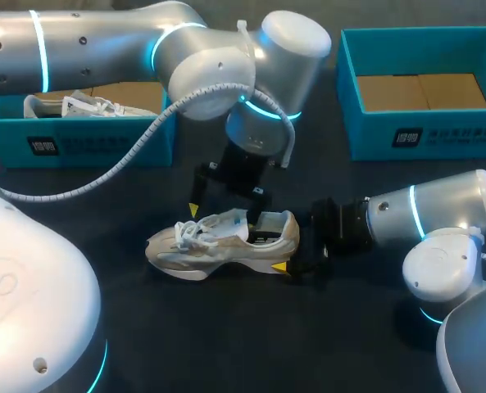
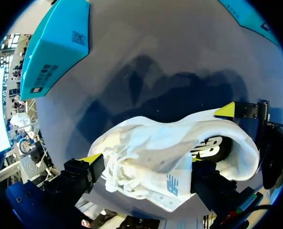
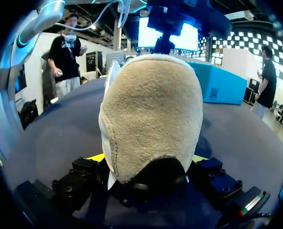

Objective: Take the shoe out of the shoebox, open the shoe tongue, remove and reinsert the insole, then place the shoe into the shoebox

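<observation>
A beige and white shoe (image 1: 222,246) stands on its sole on the dark table, toe towards my left arm's side and heel towards the right arm. My left gripper (image 1: 229,214) hangs over it from above, open. In the left wrist view the shoe (image 2: 165,157) lies between the spread fingers (image 2: 90,158), its laces and tongue under them. My right gripper (image 1: 290,246) comes in low at the heel. The suede heel (image 3: 151,119) fills the space between its fingers, which press it from both sides, so the right gripper (image 3: 147,157) is shut on the shoe.
A teal shoebox (image 1: 79,139) at the back left holds another white shoe (image 1: 87,105). A second teal shoebox (image 1: 423,135) at the back right shows only its cardboard floor. Bare dark table lies in front of the shoe.
</observation>
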